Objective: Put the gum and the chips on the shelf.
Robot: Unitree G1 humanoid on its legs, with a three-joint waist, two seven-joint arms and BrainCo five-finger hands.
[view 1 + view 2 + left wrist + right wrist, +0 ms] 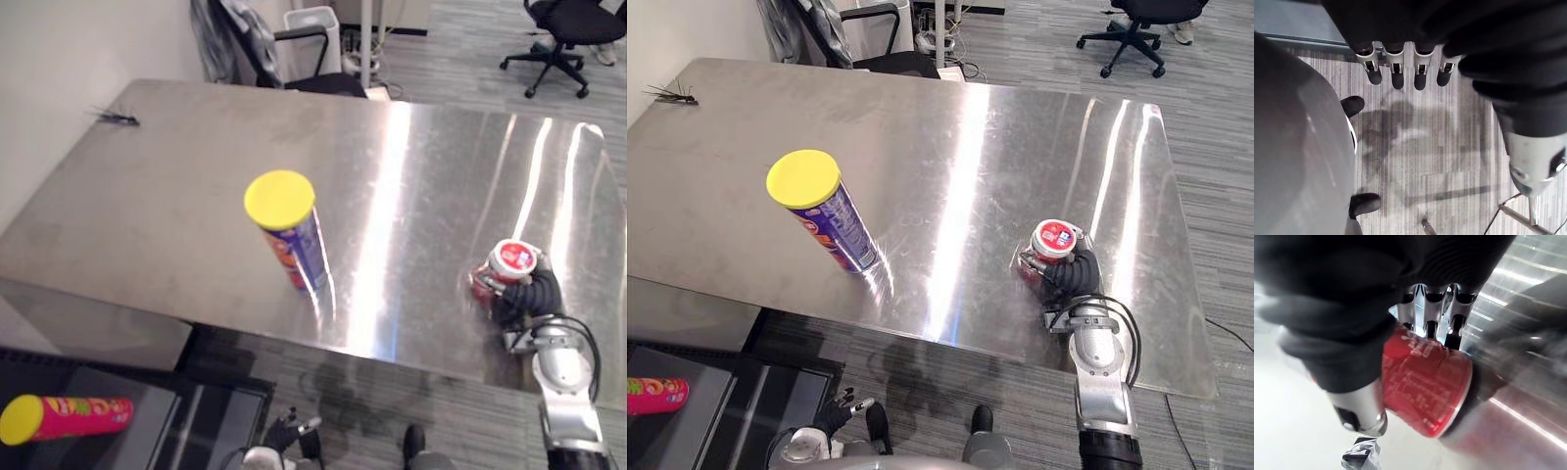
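Two hands show. Nearest, the left hand (pixel 836 415) hangs low over the floor, its fingers (pixel 1397 78) relaxed and holding nothing. A pink tube (pixel 69 416) lies on its side on a dark shelf (pixel 147 387) (below the desk's near edge). Near the front right of the desk (pixel 970 147), the right hand (pixel 1073 276) has its fingers curled round the red gum canister (pixel 1055 238). The yellow-lidded chips tube (pixel 828 220) stands well apart to the left. An office chair (pixel 563 29) sits beyond.

Table (pixel 441 176): steel top, streaked with reflected light.
Small dark object (pixel 118 118): laid at the table's far left corner.
Black chair (pixel 328 84): set against the far edge.
White bin (pixel 315 29): placed beside it.
Office chair (pixel 566 24): parked well apart.
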